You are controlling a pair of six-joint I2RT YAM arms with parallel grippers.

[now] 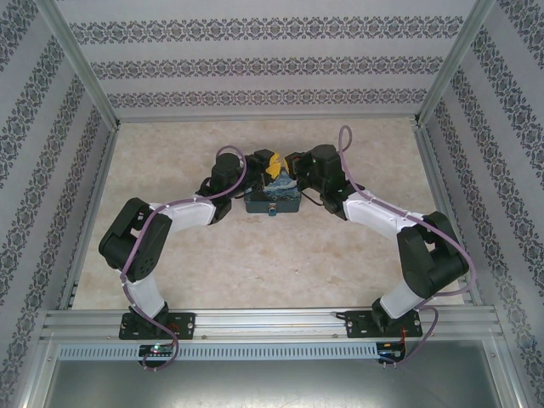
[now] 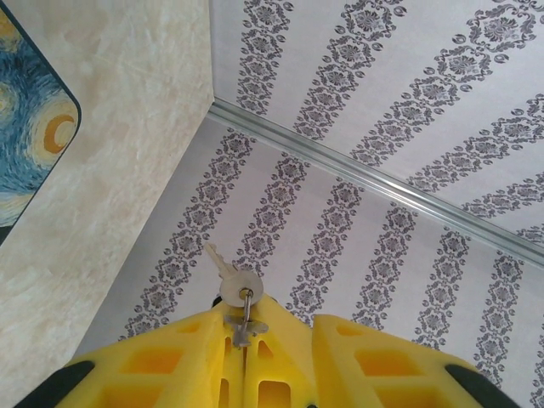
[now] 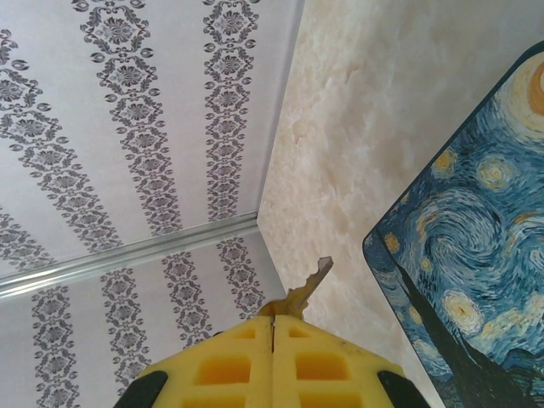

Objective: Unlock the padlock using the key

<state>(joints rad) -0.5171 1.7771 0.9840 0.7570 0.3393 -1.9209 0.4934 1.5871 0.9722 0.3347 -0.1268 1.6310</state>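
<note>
Left wrist view: the left gripper [image 2: 245,327] is partly open at the ring of a key [image 2: 229,280], whose blade sticks out free. The right gripper [image 3: 272,327] is clamped on the bow of a second key [image 3: 308,287], blade jutting forward, probably so it can enter a keyhole. That makes two keys and one padlock [image 1: 273,210], which seems to sit on the near face of the painted box [image 1: 285,202], mid-tabletop toward the far edge.

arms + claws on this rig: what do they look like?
Left arm and right arm: black joints, white link shells, a lilac cable looped along each. Left claw and right claw: yellow moulded blocks with rectangular pockets, black bases.
</note>
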